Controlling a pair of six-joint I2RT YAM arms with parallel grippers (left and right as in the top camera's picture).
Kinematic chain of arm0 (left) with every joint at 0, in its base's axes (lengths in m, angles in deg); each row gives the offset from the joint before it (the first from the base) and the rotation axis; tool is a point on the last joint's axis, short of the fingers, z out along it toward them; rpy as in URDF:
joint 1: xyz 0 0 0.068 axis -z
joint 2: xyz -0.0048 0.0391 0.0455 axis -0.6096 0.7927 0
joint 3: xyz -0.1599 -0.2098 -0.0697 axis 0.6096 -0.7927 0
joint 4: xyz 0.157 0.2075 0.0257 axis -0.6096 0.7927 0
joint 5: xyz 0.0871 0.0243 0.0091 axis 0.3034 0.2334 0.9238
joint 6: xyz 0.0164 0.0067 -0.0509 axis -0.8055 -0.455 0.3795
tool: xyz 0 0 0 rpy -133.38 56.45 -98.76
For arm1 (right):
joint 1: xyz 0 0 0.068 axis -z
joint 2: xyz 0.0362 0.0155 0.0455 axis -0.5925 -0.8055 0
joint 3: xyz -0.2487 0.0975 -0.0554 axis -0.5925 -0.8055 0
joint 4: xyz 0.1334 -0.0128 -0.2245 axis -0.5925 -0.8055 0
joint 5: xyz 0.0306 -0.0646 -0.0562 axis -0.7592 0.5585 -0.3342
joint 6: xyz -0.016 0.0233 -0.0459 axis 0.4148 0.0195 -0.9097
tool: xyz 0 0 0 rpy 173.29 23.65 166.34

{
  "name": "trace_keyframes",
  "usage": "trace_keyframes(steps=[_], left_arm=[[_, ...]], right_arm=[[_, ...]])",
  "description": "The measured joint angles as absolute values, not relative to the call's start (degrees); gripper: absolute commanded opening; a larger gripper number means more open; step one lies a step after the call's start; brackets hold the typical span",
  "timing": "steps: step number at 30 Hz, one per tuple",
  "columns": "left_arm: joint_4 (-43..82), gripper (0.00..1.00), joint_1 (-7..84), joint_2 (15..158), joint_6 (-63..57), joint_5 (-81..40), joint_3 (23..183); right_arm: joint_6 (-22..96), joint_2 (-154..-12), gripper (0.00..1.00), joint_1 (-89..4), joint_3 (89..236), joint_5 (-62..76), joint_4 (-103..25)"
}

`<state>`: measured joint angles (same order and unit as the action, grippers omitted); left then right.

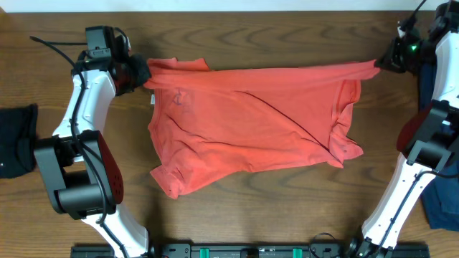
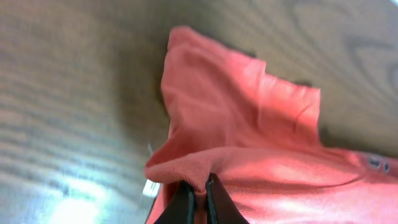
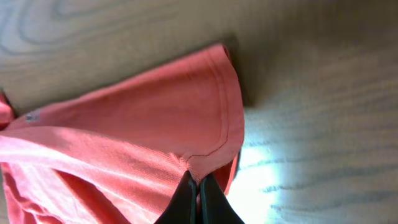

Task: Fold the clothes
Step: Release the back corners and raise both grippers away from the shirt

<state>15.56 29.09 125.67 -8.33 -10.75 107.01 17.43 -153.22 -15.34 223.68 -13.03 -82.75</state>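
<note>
**Shirt pulled taut along the far edge: lay it down flat**

You had the red T-shirt (image 1: 244, 122) stretched across the table (image 1: 251, 222) near its far edge. One end reached toward the far-left corner and the other toward the far-right corner, and the loose cloth sagged in wrinkles toward the near edge. Your left gripper (image 1: 143, 74) was pinched fully shut on a bunched fold at the sleeve end. Your right gripper (image 1: 380, 64) was pinched just as tight on the stitched hem at the other end.

By my reading, the step was spreading the shirt flat before any fold. To do it well, you needed both pinches closed and the far edge taut, then both ends lowered together so the cloth settled flat rather than in a heap. The diagonal crease through the middle and the rumpled corner on the right suggested uneven pull. A gentle draw toward the near edge, arms level, should have smoothed it. The risk was cloth slipping from the left pinch, which held only a small bunch. The black garment (image 1: 16, 140) at the left edge and the navy shirt (image 1: 439, 204) at the right edge lay well apart from your work.
</note>
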Motion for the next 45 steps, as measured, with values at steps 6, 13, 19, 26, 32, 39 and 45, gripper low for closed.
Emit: trace_keyframes(steps=[6,13,19,26,32,39,45], left_arm=[[16.9,0.06,29.1,125.7,-9.6,-10.5,106.4],[16.4,0.06,29.0,125.7,-9.6,-10.1,100.7],[15.9,0.10,29.0,125.7,-10.7,-10.1,98.2],[15.4,0.09,29.0,125.7,-12.4,-10.1,98.2],[15.4,0.56,28.9,125.7,-13.4,-10.1,98.2],[12.3,0.56,28.9,125.7,-13.6,-10.1,98.2],[10.6,0.56,28.9,125.5,-13.6,-10.7,101.5]], right_arm=[[17.4,-153.2,0.01,-15.3,217.1,-11.7,-82.5],[17.5,-153.2,0.01,-15.3,208.4,-10.8,-79.0],[17.5,-153.2,0.01,-15.3,207.4,-10.7,-78.1],[17.5,-153.2,0.01,-15.3,207.4,-10.7,-78.1],[17.9,-153.2,0.83,-15.3,207.4,-10.6,-78.1],[16.6,-152.3,0.99,-15.3,207.6,-11.3,-77.1],[16.2,-152.3,0.99,-15.3,215.0,-10.7,-78.1]])
